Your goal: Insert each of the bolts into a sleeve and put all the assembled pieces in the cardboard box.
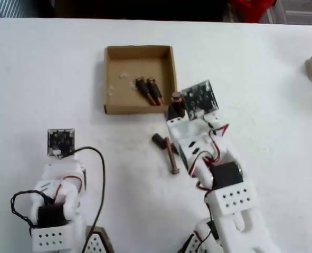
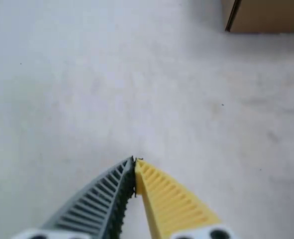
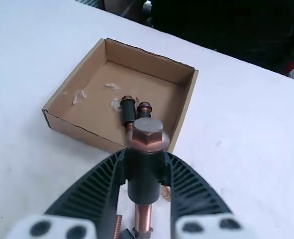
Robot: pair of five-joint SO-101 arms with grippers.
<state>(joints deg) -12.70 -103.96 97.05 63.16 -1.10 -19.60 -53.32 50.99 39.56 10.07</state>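
Cut off at frame edge: lower end of the copper hex-head bolt in black cylindrical sleeve point(image 3: 146, 142). My right pincer point(image 3: 144, 158) pinches it just beside the shallow brown cardboard box point(image 3: 185, 107). My left pincer point(image 2: 135, 172) is pressed together above the white desk point(image 2: 87, 74).

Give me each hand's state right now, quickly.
Left hand: closed, holding nothing.
Right hand: closed on a sleeved bolt.

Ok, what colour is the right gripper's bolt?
Copper. The bolt shows best in the right wrist view.
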